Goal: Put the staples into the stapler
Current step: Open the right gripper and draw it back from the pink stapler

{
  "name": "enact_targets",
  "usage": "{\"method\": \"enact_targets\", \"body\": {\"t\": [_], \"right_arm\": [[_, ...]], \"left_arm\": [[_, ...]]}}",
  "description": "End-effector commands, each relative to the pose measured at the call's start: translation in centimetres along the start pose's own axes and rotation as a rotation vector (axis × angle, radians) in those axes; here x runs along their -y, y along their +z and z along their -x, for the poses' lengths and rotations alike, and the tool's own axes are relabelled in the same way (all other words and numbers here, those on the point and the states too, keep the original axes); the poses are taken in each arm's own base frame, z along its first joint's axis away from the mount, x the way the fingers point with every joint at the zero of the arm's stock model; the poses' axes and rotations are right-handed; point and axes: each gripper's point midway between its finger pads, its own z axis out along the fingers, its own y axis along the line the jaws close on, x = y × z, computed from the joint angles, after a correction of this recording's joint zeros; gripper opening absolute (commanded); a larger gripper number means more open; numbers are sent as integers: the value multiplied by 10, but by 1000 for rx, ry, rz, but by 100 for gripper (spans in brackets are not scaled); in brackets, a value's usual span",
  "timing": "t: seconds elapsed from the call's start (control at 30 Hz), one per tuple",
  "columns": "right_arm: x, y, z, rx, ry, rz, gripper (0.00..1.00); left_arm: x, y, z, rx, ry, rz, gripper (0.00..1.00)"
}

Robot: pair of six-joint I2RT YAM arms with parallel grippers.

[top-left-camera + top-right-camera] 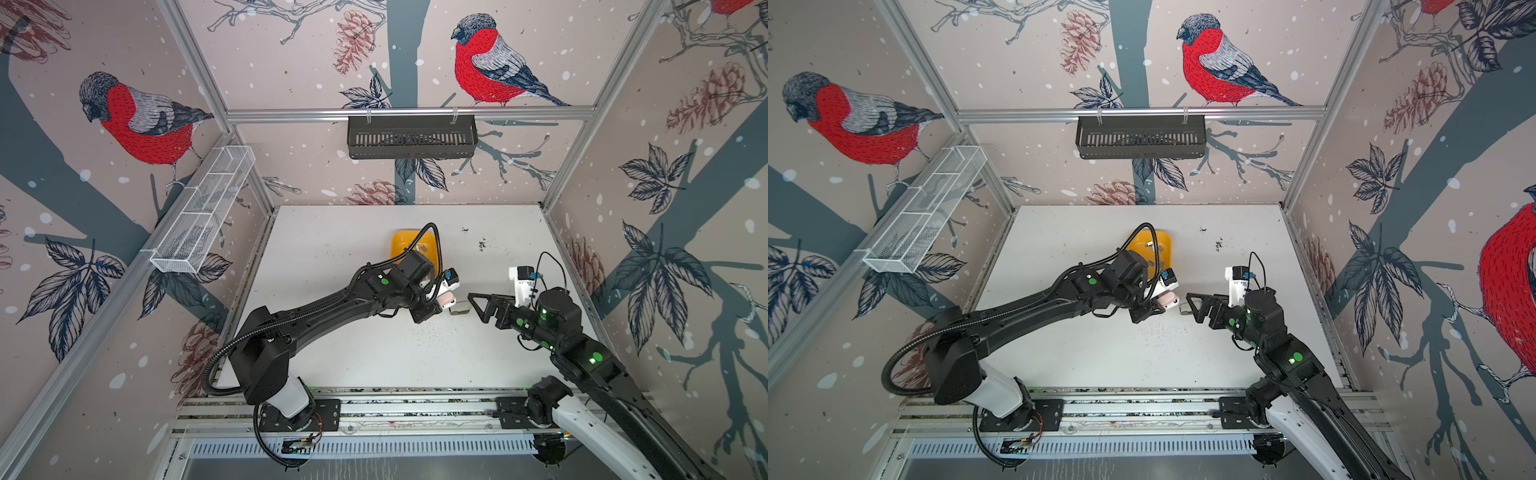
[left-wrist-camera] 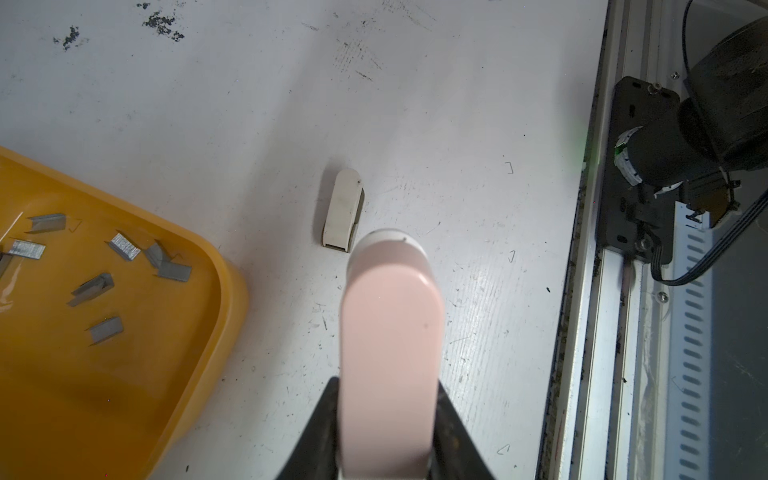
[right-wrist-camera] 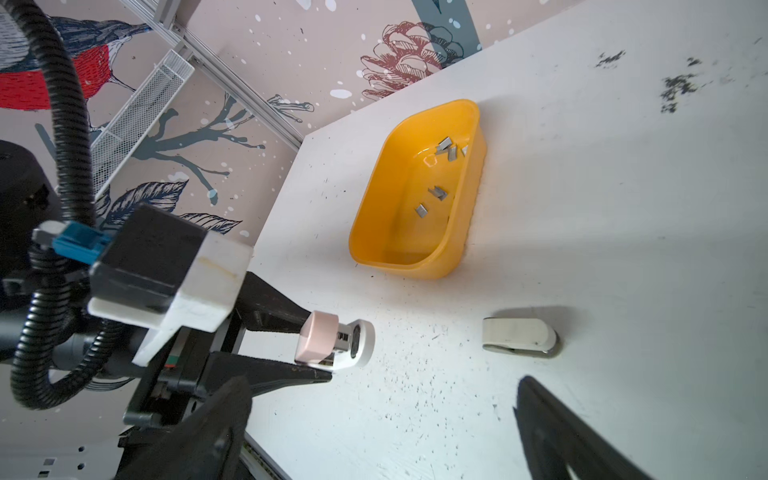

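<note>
My left gripper [image 2: 388,386] is shut on a pink mini stapler [image 2: 390,332], holding it by its sides a little above the table. In both top views the stapler [image 1: 444,300] [image 1: 1169,300] sticks out of that gripper at mid-table. Its white end with a metal inside points at my right gripper [image 3: 384,384], which stands wide open and empty. A white stapler-shaped piece [image 3: 519,336] [image 2: 343,210] lies on the table between the two grippers. Several grey staples [image 2: 124,246] [image 3: 438,192] lie loose in a yellow tray [image 2: 224,291] behind the left gripper.
The yellow tray [image 1: 405,243] sits at mid-back of the white table [image 1: 374,353], partly under the left arm. Loose single staples and dark specks dot the table. A black basket [image 1: 411,137] and a white wire basket [image 1: 203,208] hang on the walls.
</note>
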Motion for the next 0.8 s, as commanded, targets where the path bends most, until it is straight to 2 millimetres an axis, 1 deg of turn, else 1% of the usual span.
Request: {"method": "enact_targets", "body": {"t": [0.0, 0.1, 0.23, 0.37, 0.5, 0.6, 0.77], "right_arm": [[15, -15, -5, -47, -73, -117, 100], [9, -29, 5, -44, -108, -134, 100], [8, -44, 11, -58, -169, -173, 100], [14, -59, 10, -77, -225, -229, 100], [19, -71, 6, -49, -256, -237, 100], [14, -75, 1, -34, -266, -194, 100], [12, -70, -4, -35, -274, -160, 100]], "left_arm": [[1, -4, 7, 28, 12, 0, 14], [2, -4, 7, 32, 12, -1, 14], [5, -3, 8, 31, 14, -7, 14], [9, 1, 8, 31, 8, -3, 14], [16, 11, 5, 22, -30, 2, 14], [20, 22, 1, 13, -58, 13, 14], [25, 43, -8, -23, -58, 29, 14]]}}
